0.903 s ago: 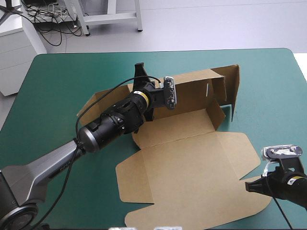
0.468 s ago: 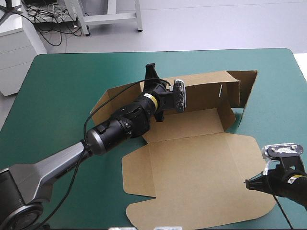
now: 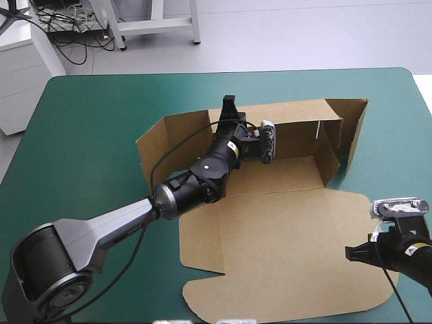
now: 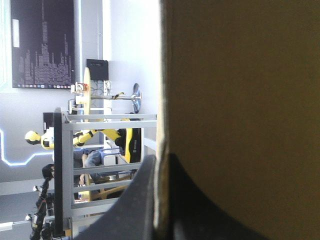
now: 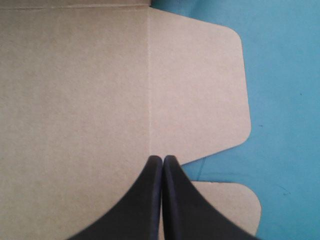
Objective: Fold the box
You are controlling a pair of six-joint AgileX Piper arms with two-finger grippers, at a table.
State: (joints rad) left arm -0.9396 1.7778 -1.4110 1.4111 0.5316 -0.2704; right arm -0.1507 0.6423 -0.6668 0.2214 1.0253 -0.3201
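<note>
Position: box right of centre on the teal-green cover, raised part toward the far edge, lid panel toward the near edge.

Done, by the look of it: rear wall upright; right side wall raised, with a short flap turned inward just beside it; left side wall raised as well, splayed outward rather than square to the floor.

Left gripper: clamped over the rear wall's top edge. In its wrist view, black fingers all but closed, board edge between them.

Right gripper: closed to a point, grasping nothing, at the lid panel's right-hand margin, tips over the crease beside a rounded tab. Contact with the board: cannot tell.

Left to do, as judged: side walls not squared or tucked, nothing locking the rear wall upright, lid panel flat on the cover. Roughly midway, no further.
</note>
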